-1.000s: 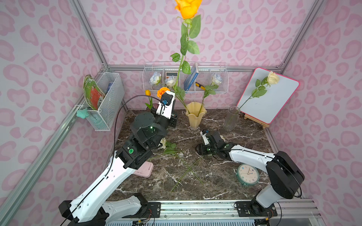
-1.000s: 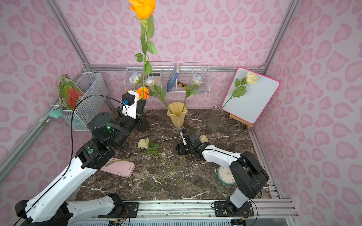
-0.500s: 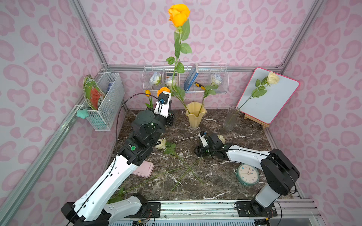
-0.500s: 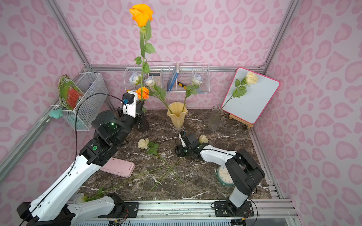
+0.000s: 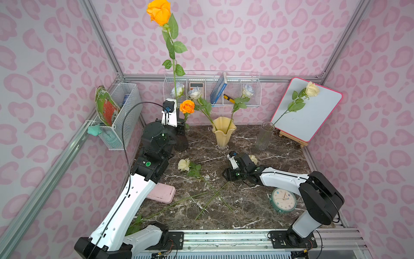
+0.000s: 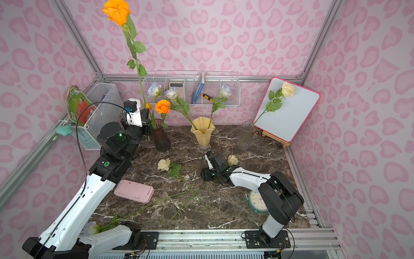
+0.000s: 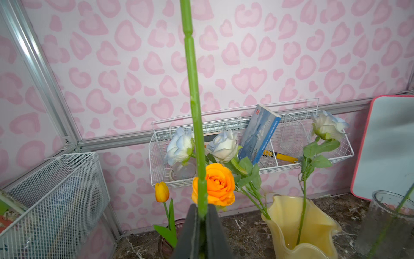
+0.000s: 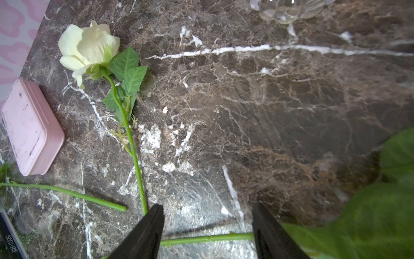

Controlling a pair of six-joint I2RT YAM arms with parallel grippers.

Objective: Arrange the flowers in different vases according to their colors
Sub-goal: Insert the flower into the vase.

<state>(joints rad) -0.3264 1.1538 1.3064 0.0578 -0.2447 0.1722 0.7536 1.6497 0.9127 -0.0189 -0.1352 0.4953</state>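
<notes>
Your left gripper (image 7: 202,216) has its fingers pressed together on the green stem of the long orange rose (image 7: 193,89), pinching it near the lower end. The stem stands almost upright, and in both top views its bloom rises high against the back wall. Just beside that grip stands the purple vase (image 6: 161,139), which holds a shorter orange rose (image 6: 162,106) and a small orange tulip (image 7: 162,192). You cannot tell whether the held stem's tip reaches the vase mouth. Your right gripper (image 8: 207,207) sits low over the marble table (image 5: 246,201) with its fingers spread. The stem of a cream rose (image 5: 253,158) that lies flat crosses the gap between them. Another cream rose, the loose one (image 5: 183,164), lies near the table's middle, with a pink tin (image 5: 162,192) towards the left arm and a clock (image 5: 283,200) by the right arm. At the back, the yellow vase (image 5: 224,134) holds pale blue-white roses (image 5: 195,93). The clear vase (image 5: 264,136) holds a tall cream rose (image 5: 312,89) that leans on a whiteboard (image 5: 313,116). Pink heart-patterned walls close the cell in, with a wire basket (image 5: 251,98) hung on the back one. Your left arm reaches up and forward into the back left corner, wrist raised. Your right arm stretches low across the table, forearm nearly level.
</notes>
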